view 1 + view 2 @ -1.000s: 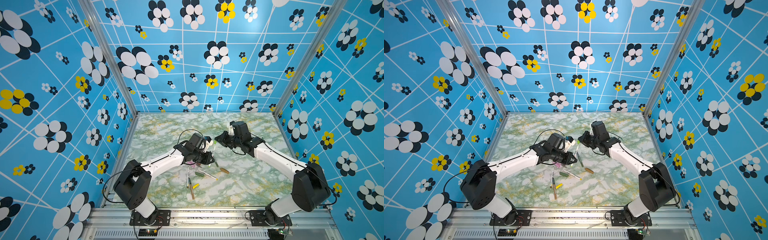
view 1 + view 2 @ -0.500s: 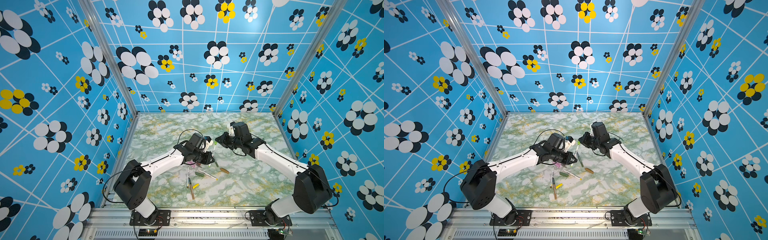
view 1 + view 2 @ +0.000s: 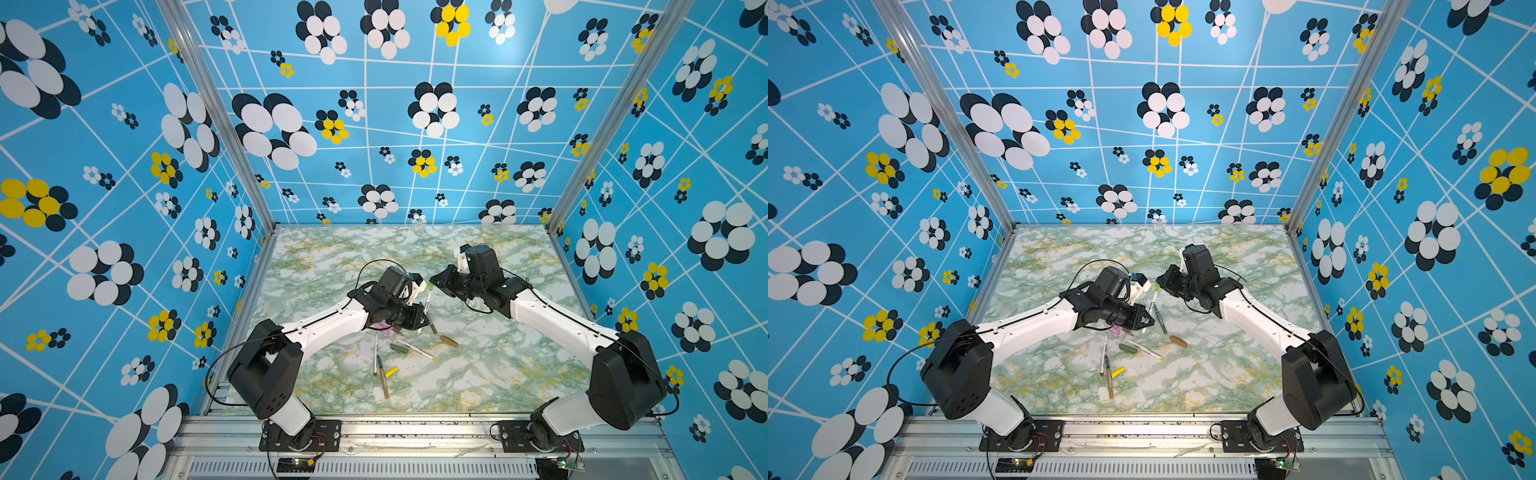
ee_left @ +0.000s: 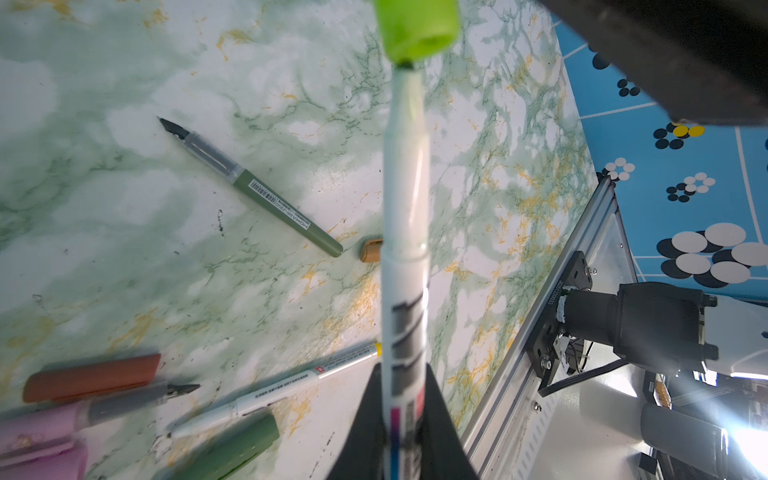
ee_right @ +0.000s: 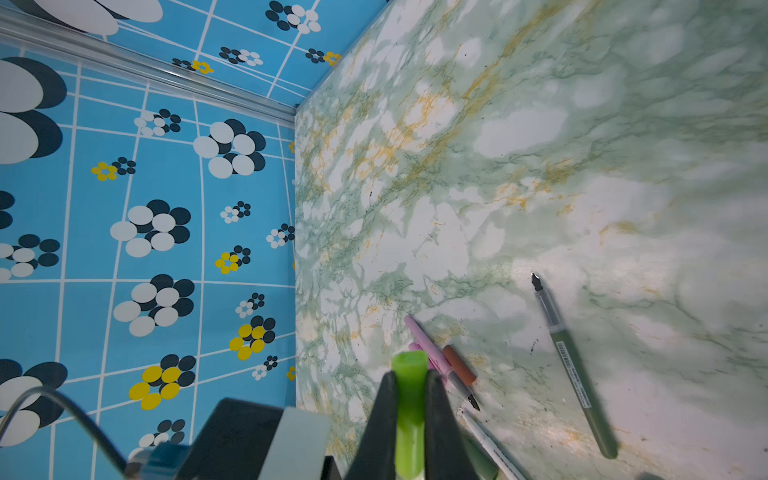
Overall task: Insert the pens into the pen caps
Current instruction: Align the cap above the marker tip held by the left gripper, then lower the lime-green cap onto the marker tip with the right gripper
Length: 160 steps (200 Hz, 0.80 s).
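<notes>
Left wrist view: a white pen (image 4: 405, 187) met a light green cap (image 4: 417, 29) in mid-air, not yet pushed home.

The left gripper (image 4: 405, 376) was clamped on the white pen and the right gripper (image 5: 409, 388) on the light green cap, with the pen's dark tip just at the cap's mouth above the middle of the table (image 3: 478, 374). By the look of it this was the first pairing, and none was finished. A dark green pen (image 4: 266, 203), a pink pen (image 5: 428, 347) and a brown pen (image 3: 384, 384) lay bare-tipped near the arms, among a loose tan cap (image 4: 370, 249), brown cap (image 4: 91, 376), pink cap, dark green cap (image 4: 232, 449) and yellow cap (image 3: 391, 372). How far the tip had entered could not be told. The pink items were cut off at the frame edge and lay largely under the left arm in both top views, but a pink cap could be made out beside the pink pen.
</notes>
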Tool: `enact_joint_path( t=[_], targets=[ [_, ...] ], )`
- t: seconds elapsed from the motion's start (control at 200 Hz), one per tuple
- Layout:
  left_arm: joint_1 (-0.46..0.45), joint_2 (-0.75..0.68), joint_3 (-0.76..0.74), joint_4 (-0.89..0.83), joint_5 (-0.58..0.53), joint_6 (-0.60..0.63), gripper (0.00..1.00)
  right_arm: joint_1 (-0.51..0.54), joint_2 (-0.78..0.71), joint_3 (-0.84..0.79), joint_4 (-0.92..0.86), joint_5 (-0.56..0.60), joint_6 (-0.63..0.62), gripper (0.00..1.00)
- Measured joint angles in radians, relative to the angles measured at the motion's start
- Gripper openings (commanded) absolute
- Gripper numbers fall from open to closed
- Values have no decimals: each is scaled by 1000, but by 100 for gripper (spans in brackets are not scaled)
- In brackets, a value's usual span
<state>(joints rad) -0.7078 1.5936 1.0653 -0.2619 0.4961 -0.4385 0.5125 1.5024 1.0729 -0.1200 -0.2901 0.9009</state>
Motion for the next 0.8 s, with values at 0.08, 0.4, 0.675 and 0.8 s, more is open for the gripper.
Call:
enact_joint_path(
  t=[0.08,0.4,0.675,0.8],
  targets=[
    [0,0,0,4,0,0,0,0,0,0,-3,0,-3,1],
    [0,0,0,7,-4,0,0,2,0,0,-4,0,-19,0],
    [0,0,0,16,-16,-8,0,3,0,0,-5,0,-26,0],
    [0,0,0,23,-19,-12,0,8,0,-1,-4,0,-26,0]
  ],
)
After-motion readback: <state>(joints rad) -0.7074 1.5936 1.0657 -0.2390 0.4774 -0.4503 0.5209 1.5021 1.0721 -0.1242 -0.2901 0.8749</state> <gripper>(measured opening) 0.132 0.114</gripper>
